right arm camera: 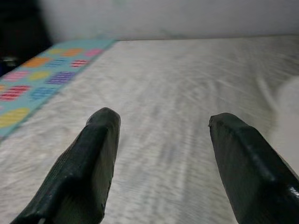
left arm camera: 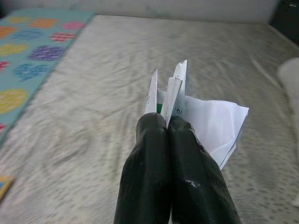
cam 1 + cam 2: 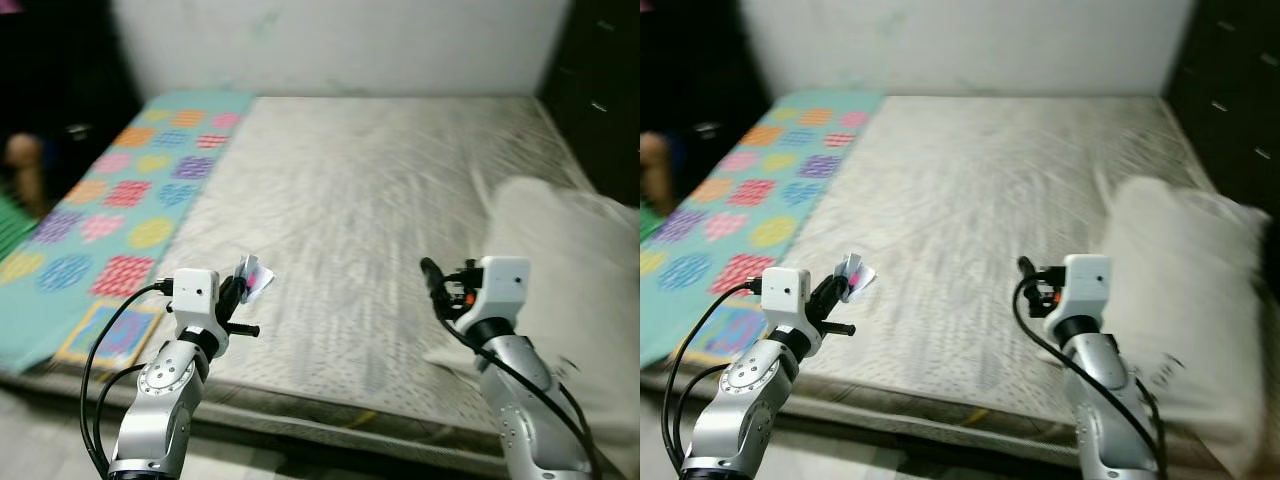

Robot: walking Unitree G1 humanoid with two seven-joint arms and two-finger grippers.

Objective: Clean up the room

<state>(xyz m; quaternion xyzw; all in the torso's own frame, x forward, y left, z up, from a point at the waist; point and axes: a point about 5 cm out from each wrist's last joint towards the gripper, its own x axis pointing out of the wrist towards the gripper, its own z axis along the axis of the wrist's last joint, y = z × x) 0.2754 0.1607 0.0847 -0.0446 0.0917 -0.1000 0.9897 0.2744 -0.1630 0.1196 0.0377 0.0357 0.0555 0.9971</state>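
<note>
My left gripper (image 3: 240,287) is shut on a folded white paper scrap (image 3: 256,277) with pink and green print, held above the near left part of the grey mattress (image 3: 360,190). In the left wrist view the scrap (image 2: 196,112) sticks out from between the pressed black fingertips (image 2: 159,128). Over the near right part of the mattress, my right gripper (image 3: 432,274) is open and holds nothing; the right wrist view has its two fingers (image 1: 96,154) wide apart over bare mattress (image 1: 163,84).
A teal mat with coloured circles (image 3: 120,200) lies along the mattress's left side. A pale pillow (image 3: 575,270) rests at the right edge. A white wall (image 3: 340,45) runs behind, with dark furniture (image 3: 600,90) at the far right.
</note>
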